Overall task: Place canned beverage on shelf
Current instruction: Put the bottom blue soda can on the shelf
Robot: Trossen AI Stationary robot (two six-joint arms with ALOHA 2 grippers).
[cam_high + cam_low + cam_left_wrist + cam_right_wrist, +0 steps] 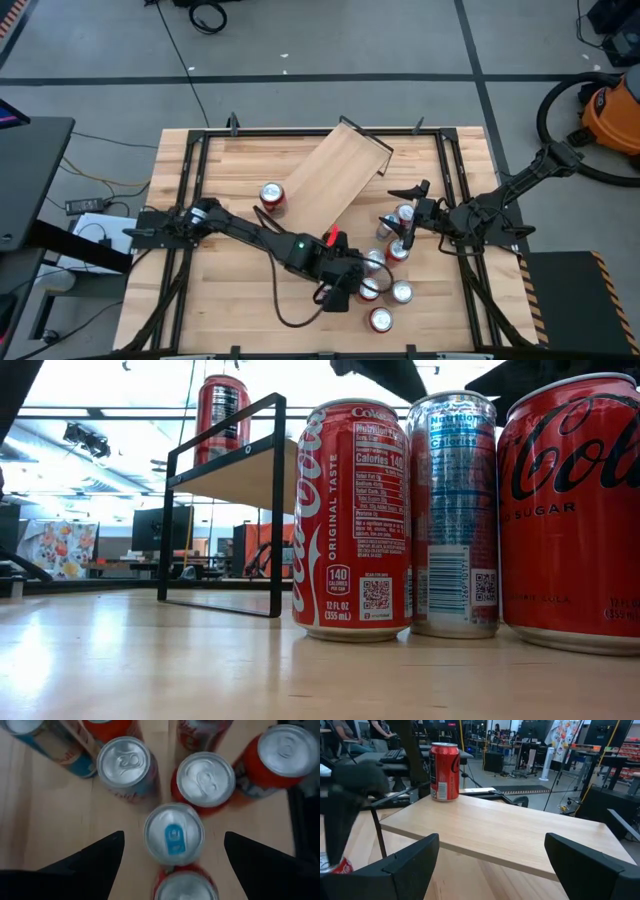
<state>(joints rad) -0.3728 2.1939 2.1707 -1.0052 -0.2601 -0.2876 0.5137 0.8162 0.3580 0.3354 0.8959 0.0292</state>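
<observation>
The shelf (338, 168), a light-wood plank on black end frames, stands slantwise at the table's middle. One red can (272, 197) stands upright on its near-left end and also shows in the right wrist view as the red can (444, 771). Several cans stand in a cluster on the tabletop right of centre. My left gripper (352, 285) hangs open over that cluster. Its fingers stand on either side of a silver-topped can with a blue tab (174, 834), above it and apart from it. My right gripper (408, 215) waits open and level beside the shelf's right side, facing the plank (510, 832).
Close around the blue-tab can stand other upright cans (123, 761), (206, 779), (285, 750), (186, 887). In the low view, three cans (352, 520) fill the foreground beside the shelf's black frame (277, 510). Bare slatted tabletop (230, 300) lies at the near left.
</observation>
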